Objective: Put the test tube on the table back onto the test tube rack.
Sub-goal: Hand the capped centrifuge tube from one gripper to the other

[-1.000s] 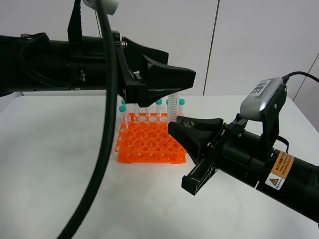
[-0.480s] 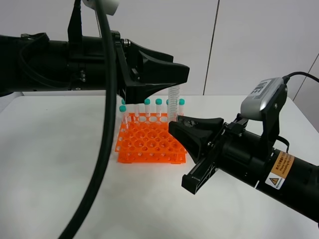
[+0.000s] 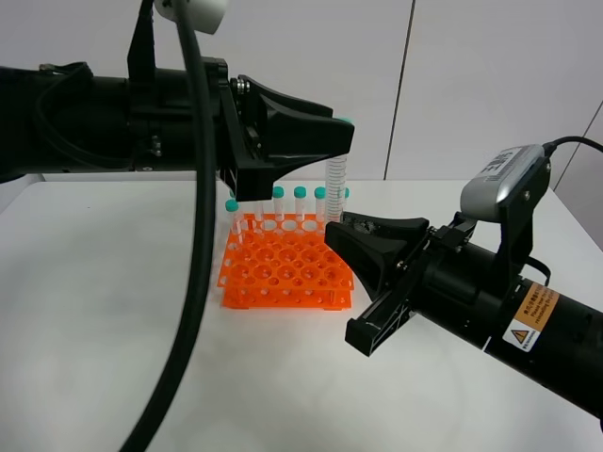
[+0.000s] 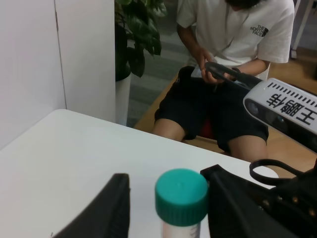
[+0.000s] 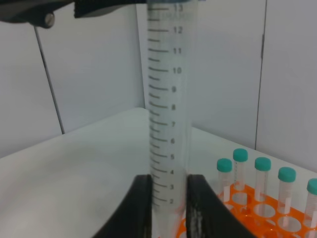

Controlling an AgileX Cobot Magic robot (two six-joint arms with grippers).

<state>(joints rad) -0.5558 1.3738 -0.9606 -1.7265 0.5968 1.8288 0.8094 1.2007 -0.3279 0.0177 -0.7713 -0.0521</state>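
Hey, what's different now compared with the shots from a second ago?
The left gripper has narrowed from wide open to close in around the teal cap of the test tube, with a gap showing on one side in the wrist view. The right gripper, clamped on the tube's lower end, shifted it slightly. The orange test tube rack and the other capped tubes stayed put.
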